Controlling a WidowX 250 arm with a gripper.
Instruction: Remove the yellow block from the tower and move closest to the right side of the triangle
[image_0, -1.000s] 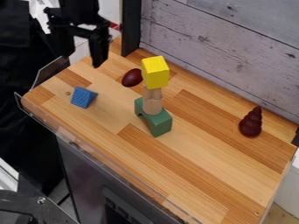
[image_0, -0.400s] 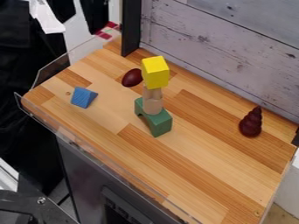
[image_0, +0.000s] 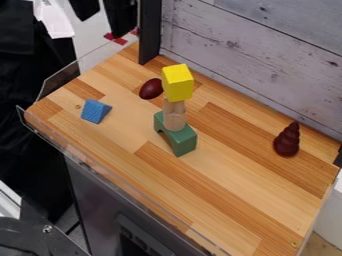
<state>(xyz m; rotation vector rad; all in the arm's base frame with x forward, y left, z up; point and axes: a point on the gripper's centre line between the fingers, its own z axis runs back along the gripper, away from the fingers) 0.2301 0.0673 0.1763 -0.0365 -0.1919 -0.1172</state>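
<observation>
Tower (image_0: 175, 107) on the table (image_0: 247, 175), yellow block (image_0: 178, 83) at its very top (plain wood (image_0: 175, 121) mid-stack, green arch (image_0: 184, 143) at the foot), apart from the blue triangle (image_0: 95, 112) on the view's left. Up at the top edge, parted jaws (image_0: 101, 27).

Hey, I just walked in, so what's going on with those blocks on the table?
The robot's gripper is up at the top left, open and holding nothing. It's meant to take the yellow block off the tower and put it by the right side of the blue triangle. That hasn't happened yet: the yellow block sits on top, above pale wood and a green arch, with the triangle lying apart to the left.
</observation>
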